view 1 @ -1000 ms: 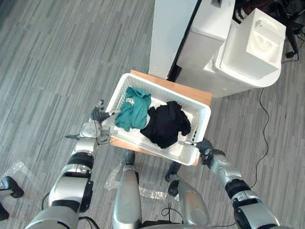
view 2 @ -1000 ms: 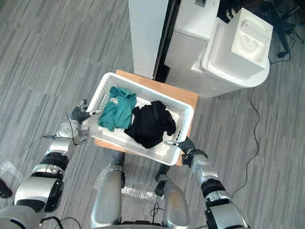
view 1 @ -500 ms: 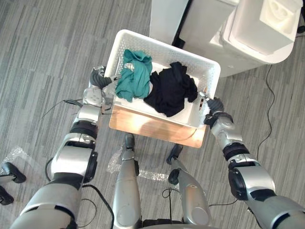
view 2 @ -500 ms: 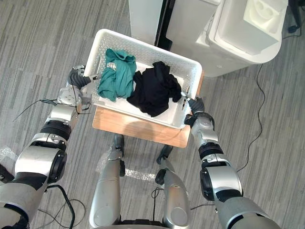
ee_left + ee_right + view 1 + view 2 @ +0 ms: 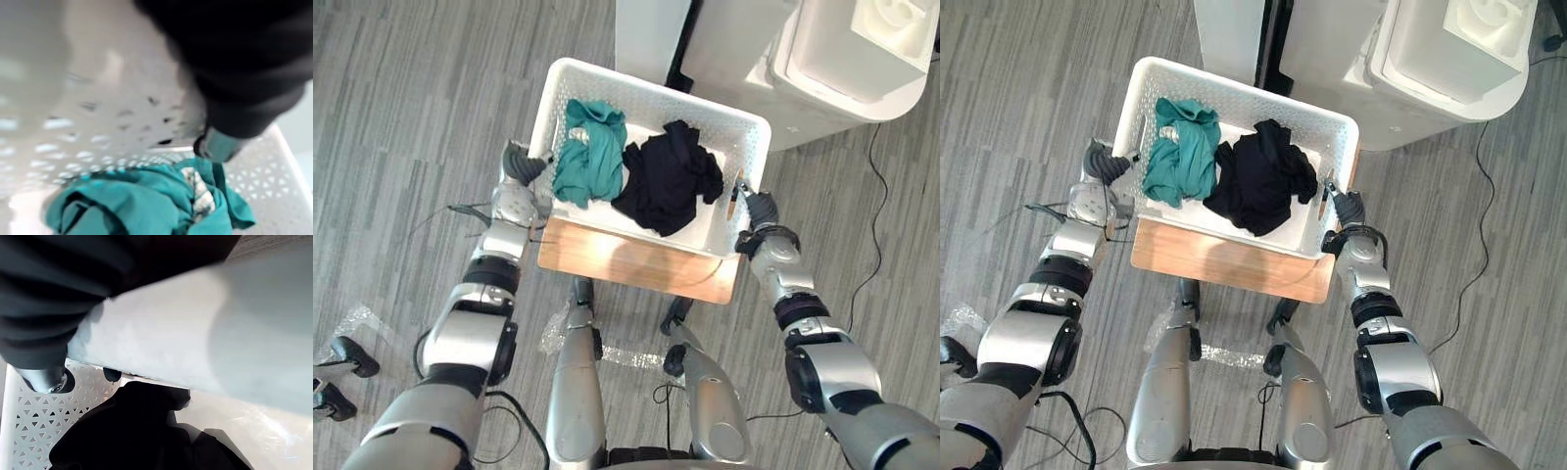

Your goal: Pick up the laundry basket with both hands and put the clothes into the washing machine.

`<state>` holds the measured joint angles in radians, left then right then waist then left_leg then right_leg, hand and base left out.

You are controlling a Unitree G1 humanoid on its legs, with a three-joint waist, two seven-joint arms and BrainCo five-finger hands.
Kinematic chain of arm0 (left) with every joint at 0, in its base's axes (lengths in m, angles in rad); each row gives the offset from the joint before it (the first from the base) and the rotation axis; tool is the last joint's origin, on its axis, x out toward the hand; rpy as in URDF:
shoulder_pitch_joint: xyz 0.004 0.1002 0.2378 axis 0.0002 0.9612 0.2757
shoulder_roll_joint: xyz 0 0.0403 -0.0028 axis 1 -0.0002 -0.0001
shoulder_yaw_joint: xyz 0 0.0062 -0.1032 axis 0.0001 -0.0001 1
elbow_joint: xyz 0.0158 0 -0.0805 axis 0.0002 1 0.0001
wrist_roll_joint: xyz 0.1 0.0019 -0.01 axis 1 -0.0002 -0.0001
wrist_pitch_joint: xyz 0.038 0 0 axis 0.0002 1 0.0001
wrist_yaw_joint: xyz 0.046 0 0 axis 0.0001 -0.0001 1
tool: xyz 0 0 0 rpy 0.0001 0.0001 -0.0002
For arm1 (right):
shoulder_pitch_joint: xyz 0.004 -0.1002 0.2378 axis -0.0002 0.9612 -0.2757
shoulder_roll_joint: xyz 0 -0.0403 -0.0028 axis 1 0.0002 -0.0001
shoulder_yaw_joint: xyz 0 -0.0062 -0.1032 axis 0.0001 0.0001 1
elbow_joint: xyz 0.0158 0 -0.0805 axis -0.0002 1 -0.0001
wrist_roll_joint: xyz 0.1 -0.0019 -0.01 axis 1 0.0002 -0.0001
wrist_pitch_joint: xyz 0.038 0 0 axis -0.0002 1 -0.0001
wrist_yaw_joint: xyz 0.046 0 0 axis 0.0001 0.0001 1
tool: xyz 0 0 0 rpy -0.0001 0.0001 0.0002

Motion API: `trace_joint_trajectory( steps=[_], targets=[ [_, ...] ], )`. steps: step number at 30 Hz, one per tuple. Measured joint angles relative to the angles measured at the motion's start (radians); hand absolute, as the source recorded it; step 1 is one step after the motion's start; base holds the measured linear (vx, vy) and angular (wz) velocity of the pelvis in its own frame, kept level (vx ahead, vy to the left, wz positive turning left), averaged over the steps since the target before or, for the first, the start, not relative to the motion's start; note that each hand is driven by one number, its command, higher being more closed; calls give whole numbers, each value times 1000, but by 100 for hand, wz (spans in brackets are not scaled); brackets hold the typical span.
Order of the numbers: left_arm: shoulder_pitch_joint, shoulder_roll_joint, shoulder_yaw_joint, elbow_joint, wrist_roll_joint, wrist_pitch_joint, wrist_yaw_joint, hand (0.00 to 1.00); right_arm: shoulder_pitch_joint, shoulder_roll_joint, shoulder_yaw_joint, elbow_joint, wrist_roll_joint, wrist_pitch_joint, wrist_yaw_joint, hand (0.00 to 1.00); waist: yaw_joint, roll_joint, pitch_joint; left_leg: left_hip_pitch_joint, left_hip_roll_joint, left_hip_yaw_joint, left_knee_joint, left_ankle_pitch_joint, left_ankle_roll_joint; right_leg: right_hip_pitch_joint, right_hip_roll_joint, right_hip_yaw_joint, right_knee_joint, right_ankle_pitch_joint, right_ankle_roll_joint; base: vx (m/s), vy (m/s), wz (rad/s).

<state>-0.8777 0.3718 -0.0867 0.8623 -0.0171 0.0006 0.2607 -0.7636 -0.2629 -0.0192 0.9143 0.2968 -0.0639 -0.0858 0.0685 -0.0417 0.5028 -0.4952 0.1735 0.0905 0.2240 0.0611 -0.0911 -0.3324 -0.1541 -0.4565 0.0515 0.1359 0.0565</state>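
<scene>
Laundry basket [image 5: 646,83] is gripped at both short ends: the left hand [image 5: 521,164] curls over the rim beside the teal garment [image 5: 590,164], and the right hand [image 5: 762,209] curls over the rim by the black garment [image 5: 668,181]. It looks lifted off the wooden table [image 5: 626,262], so pickup seems done. Carrying it to the washing machine [image 5: 847,59] and unloading the 2 garments are left. The white cabinet [image 5: 651,29] crowds the far rim, while open floor lies to the left.

Beyond the laundry basket [image 5: 656,91] far rim, a white washing machine [image 5: 862,59] and white cabinet [image 5: 651,29] stand close; floor [image 5: 411,117] to the left is open.
</scene>
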Motion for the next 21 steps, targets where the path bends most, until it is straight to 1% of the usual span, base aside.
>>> trace_joint_trajectory(
  steps=[1, 2, 4, 7, 8, 10, 11, 12, 13, 14, 15, 16, 17, 19, 21],
  targets=[
    [42, -8, -15, -28, -60, 0, -15, 100, 23, -11, 7, -27, -8, 6, 0, 100, 1, 9, 6, 21, -1, 2, 0, -4, 5, 18, -3, 1, 6, -7, 1, 79, 17, 3],
    [71, -9, -23, -50, -85, -1, -21, 100, 41, -16, 11, -43, -15, 13, 0, 100, 2, 12, 7, 30, -2, 3, 0, -6, 5, 24, -5, 1, 13, -13, -1, 77, 16, 3],
    [204, -14, -29, -151, -169, -1, -44, 100, 142, -22, 30, -138, -30, 48, 0, 100, 3, 17, 10, 70, -2, 10, -1, -18, 2, 51, -12, 2, 42, -39, 3, 92, 12, 4],
    [336, -39, -30, -238, -206, 3, -74, 100, 263, -18, 29, -208, -37, 77, 4, 100, 3, 19, 11, 135, -6, 19, -2, -34, 3, 98, -24, 6, 73, -71, 10, 122, 9, 1],
    [412, -54, -30, -296, -213, 4, -88, 100, 332, -17, 25, -244, -42, 90, 8, 100, 2, 20, 10, 177, -9, 28, -7, -48, 2, 130, -28, 12, 82, -87, 15, 135, 26, -6],
    [532, -76, -29, -400, -252, 3, -128, 100, 450, -13, -5, -317, -45, 101, 41, 100, -1, 24, 6, 241, -18, 46, -21, -60, 5, 175, -37, 19, 88, -104, 24, 109, 27, -13],
    [598, -87, -29, -451, -292, 3, -154, 100, 506, -3, -29, -364, -55, 112, 54, 100, -7, 24, 5, 291, -24, 57, -41, -62, 6, 213, -36, 24, 84, -108, 27, 76, 19, -13],
    [609, -89, -29, -458, -298, 3, -158, 100, 517, 0, -35, -373, -56, 114, 57, 100, -10, 25, 2, 300, -27, 59, -45, -62, 6, 220, -37, 24, 83, -109, 28, 61, 23, -6],
    [663, -102, -28, -487, -318, 3, -173, 100, 563, 9, -60, -401, -73, 116, 72, 100, -24, 25, -44, 306, -33, 61, -57, -63, 8, 223, -39, 24, 79, -115, 33, 0, 0, 0],
    [694, -108, -28, -505, -326, 3, -176, 100, 586, 13, -64, -413, -77, 117, 78, 100, -31, 27, -75, 305, -35, 62, -65, -64, 8, 219, -40, 24, 77, -118, 36, 118, 4, -4],
    [753, -117, -28, -545, -326, 4, -184, 100, 640, 23, -88, -449, -82, 118, 90, 100, -31, 28, -135, 319, -37, 72, -86, -65, 8, 224, -40, 27, 65, -122, 40, 185, -18, -16],
    [804, -127, -26, -592, -326, 4, -194, 100, 688, 31, -102, -491, -83, 119, 100, 100, -28, 30, -177, 345, -37, 86, -106, -66, 6, 233, -40, 40, 65, -128, 42, 203, -27, -20],
    [824, -129, -24, -613, -326, 4, -196, 100, 708, 37, -111, -513, -83, 120, 111, 100, -27, 33, -194, 360, -37, 90, -113, -67, 6, 241, -40, 44, 65, -131, 44, 161, -33, -19],
    [867, -134, -17, -647, -326, 3, -210, 100, 761, 49, -121, -557, -83, 121, 118, 100, -28, 45, -260, 412, -40, 99, -138, -68, 4, 277, -40, 48, 65, -142, 52, 139, -27, -8],
    [895, -137, -12, -677, -325, 4, -226, 100, 776, 49, -124, -580, -71, 133, 129, 100, -29, 55, -297, 452, -42, 107, -158, -69, 3, 304, -39, 50, 63, -144, 54, 96, -6, -10]
  ],
)
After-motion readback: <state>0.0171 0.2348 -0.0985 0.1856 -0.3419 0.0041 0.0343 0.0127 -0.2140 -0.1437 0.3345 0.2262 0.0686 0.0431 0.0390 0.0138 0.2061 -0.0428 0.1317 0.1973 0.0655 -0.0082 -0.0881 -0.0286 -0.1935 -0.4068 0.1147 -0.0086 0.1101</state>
